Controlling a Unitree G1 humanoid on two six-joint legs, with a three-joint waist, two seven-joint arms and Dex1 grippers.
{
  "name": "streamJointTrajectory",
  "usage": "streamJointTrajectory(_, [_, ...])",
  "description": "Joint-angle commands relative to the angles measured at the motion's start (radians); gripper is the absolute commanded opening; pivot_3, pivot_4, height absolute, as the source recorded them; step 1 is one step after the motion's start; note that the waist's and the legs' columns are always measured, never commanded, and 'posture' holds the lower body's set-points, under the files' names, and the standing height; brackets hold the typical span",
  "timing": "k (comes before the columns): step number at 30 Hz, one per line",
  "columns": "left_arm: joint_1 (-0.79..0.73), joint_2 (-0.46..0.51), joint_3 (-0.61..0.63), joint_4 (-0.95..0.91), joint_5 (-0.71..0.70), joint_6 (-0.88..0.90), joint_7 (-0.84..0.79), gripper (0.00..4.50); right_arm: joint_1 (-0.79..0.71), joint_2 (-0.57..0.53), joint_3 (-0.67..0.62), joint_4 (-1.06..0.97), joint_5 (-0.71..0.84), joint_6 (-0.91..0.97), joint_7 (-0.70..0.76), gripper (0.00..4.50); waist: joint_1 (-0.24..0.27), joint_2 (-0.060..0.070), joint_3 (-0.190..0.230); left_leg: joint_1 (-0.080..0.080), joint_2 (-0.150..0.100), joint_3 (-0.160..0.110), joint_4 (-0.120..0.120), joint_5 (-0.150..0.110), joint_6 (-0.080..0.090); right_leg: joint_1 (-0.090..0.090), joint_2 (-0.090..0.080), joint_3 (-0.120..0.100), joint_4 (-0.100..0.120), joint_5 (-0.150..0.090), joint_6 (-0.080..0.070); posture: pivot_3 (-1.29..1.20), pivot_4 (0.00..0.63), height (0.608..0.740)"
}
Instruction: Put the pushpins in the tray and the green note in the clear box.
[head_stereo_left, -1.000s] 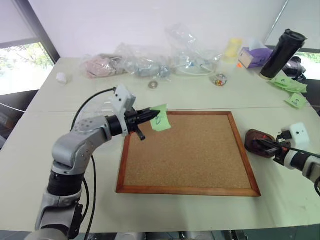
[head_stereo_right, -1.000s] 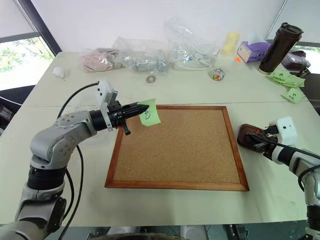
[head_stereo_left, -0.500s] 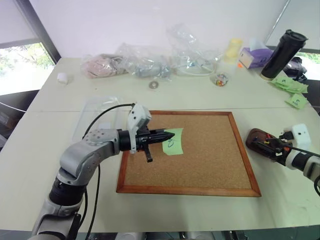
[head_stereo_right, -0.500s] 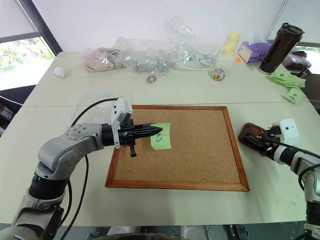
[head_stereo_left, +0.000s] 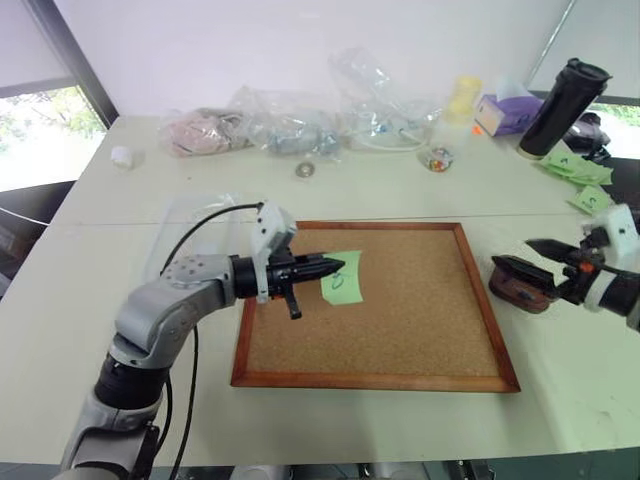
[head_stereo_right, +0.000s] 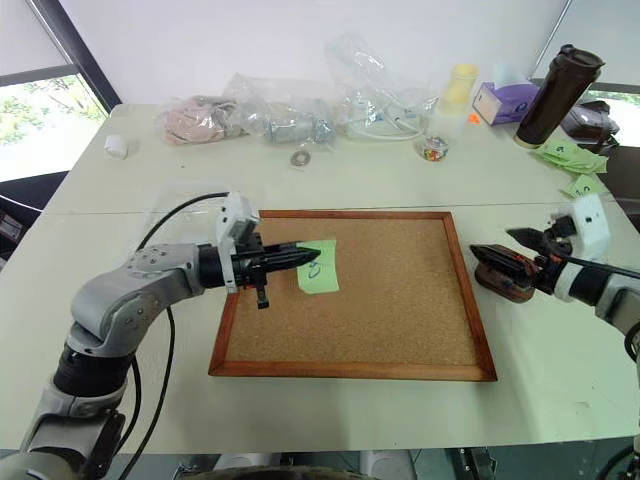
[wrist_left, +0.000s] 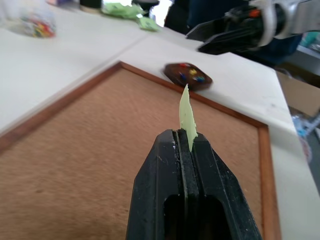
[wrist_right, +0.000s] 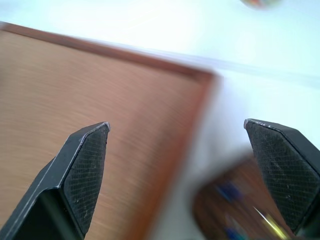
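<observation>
My left gripper (head_stereo_left: 335, 266) is shut on the edge of the pale green note (head_stereo_left: 342, 283) and holds it upright over the left part of the cork board (head_stereo_left: 420, 320). Along the left wrist view the note (wrist_left: 186, 112) stands edge-on between the closed fingers. The clear box (head_stereo_left: 190, 222) lies just left of the board, partly behind my left arm. Right of the board sits the reddish-brown tray (head_stereo_right: 503, 278) with several coloured pushpins (wrist_left: 192, 75) in it. My right gripper (head_stereo_right: 510, 247) hovers open just above the tray, holding nothing.
Wrinkled plastic bags (head_stereo_left: 290, 125), a small jar of pins (head_stereo_left: 438, 159), a yellow cup (head_stereo_left: 466, 98), a purple tissue box (head_stereo_left: 510, 112) and a black tumbler (head_stereo_left: 565, 108) line the table's far side. A bunch of green notes (head_stereo_left: 575, 168) lies at the far right.
My right gripper opened and rose up and leftward off the tray. My left gripper carried the note from the board's far-left corner to over the board, then began to move back leftward.
</observation>
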Motion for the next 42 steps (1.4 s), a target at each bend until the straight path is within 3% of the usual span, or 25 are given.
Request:
streamJointTrajectory(1, [-0.031,0.043,0.118,-0.052,-0.033,0.023,0.055,0.0,-0.079,-0.027,0.084,-0.11,0.052,0.014,0.031,4.45,0.003,0.0,0.0,0.0,0.0,0.0,0.0,0.0,0.0,0.0,0.0,0.0,0.0,0.0,0.0,0.0,0.15,0.74])
streamJointTrajectory(10, [0.022,0.209,0.36,0.007,0.029,0.046,0.189,0.0,-0.274,0.028,0.334,-0.193,0.088,-0.002,0.087,4.45,0.001,-0.002,0.001,-0.001,-0.001,-0.001,0.0,0.0,0.0,-0.001,-0.002,-0.001,-0.001,0.0,0.0,0.0,0.15,0.74])
streamJointTrajectory(13, [0.117,0.259,0.386,0.058,0.108,0.0,0.213,0.0,-0.316,0.043,0.394,-0.193,0.076,-0.015,0.114,4.45,-0.003,-0.001,0.001,0.0,-0.001,-0.002,-0.002,0.0,0.0,-0.003,-0.001,-0.001,0.0,0.0,0.0,0.0,0.15,0.74])
streamJointTrajectory(19, [0.21,0.264,0.361,0.147,0.19,-0.084,0.21,0.0,-0.346,0.047,0.448,-0.169,0.038,-0.05,0.135,4.45,0.008,-0.003,0.002,-0.002,-0.001,-0.003,0.0,0.0,0.0,-0.002,-0.002,-0.002,0.0,0.0,0.0,0.0,0.15,0.74])
streamJointTrajectory(22, [0.213,0.239,0.344,0.18,0.193,-0.097,0.198,0.91,-0.348,0.048,0.455,-0.164,0.032,-0.057,0.135,4.5,0.008,-0.003,0.002,-0.002,-0.002,-0.003,0.0,0.0,0.0,-0.002,-0.003,-0.002,-0.001,0.0,0.0,0.0,0.15,0.74])
streamJointTrajectory(30, [0.166,0.265,0.381,0.193,0.161,-0.105,0.141,4.47,-0.31,0.026,0.439,-0.155,-0.004,-0.082,0.135,4.5,0.003,-0.003,0.002,-0.002,-0.002,-0.003,-0.001,0.0,0.0,-0.003,-0.003,-0.002,0.0,0.0,0.0,0.0,0.15,0.74])
streamJointTrajectory(34, [0.108,0.286,0.415,0.1,-0.002,-0.012,0.051,4.47,-0.262,-0.032,0.403,-0.129,-0.034,-0.118,0.176,4.5,0.007,-0.003,0.002,-0.002,-0.002,-0.003,-0.001,0.0,0.0,-0.003,-0.003,-0.002,0.0,0.0,0.0,0.0,0.15,0.74])
streamJointTrajectory(42, [0.079,0.329,0.252,-0.032,-0.09,-0.033,-0.161,4.47,-0.147,-0.129,0.31,-0.103,-0.062,-0.16,0.233,4.5,0.004,-0.002,0.003,-0.002,-0.002,-0.002,-0.002,0.0,0.0,-0.003,-0.003,-0.002,0.0,0.0,0.0,0.0,0.15,0.74])
